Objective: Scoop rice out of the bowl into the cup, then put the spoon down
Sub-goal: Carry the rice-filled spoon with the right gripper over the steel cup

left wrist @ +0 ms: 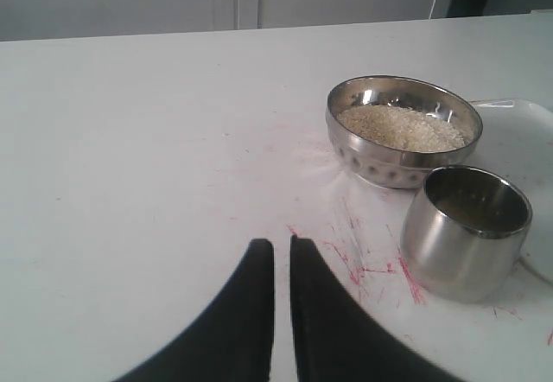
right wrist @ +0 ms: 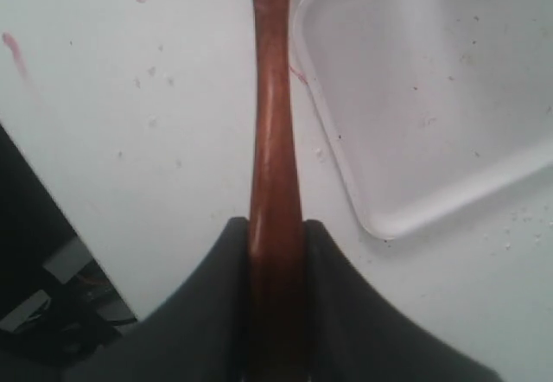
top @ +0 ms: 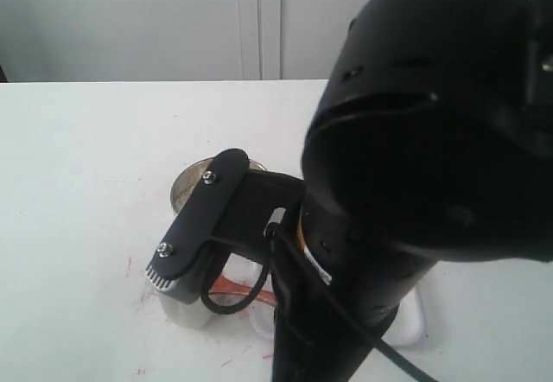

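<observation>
The steel bowl holds a mound of off-white rice. The smaller steel cup stands just beside it, nearer the left wrist camera. My left gripper hovers over bare table short of the cup, fingers shut with only a slit between them and nothing held. My right gripper is shut on the reddish-brown spoon handle; the spoon head runs out of that view. In the exterior view the right arm's wrist camera hangs over the cup, covering most of the bowl. A strip of spoon shows.
A white plastic tray lies on the table beside the bowl and cup, also seen as the tray. Red scratch marks streak the white table. The bulky black right arm blocks the right half of the exterior view.
</observation>
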Tool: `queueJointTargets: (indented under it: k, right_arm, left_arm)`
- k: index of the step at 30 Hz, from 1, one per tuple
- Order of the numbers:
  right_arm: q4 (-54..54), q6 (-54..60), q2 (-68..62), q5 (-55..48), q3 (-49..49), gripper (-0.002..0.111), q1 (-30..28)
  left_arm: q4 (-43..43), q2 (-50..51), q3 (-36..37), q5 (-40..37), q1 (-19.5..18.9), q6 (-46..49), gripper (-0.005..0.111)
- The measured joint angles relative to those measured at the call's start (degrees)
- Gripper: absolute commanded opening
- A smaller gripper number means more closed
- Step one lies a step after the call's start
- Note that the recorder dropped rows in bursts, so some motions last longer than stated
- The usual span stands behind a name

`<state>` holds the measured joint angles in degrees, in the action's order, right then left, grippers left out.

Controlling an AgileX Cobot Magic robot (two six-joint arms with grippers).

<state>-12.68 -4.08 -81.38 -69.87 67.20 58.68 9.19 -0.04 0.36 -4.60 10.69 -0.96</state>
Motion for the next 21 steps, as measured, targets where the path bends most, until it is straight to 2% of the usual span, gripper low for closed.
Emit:
queueJointTargets:
  k: [8, 21]
  right_arm:
    - [-7.37, -4.29, -3.13, 3.02, -1.57, 0.0, 0.0]
    - [-14.28, -4.73, -9.29, 5.3, -1.71, 0.0, 0.0]
  left_arm:
    - [0.0, 0.0, 0.0, 0.0, 0.0, 0.0, 0.014]
    - [0.0, 0.0, 0.0, 0.0, 0.0, 0.0, 0.014]
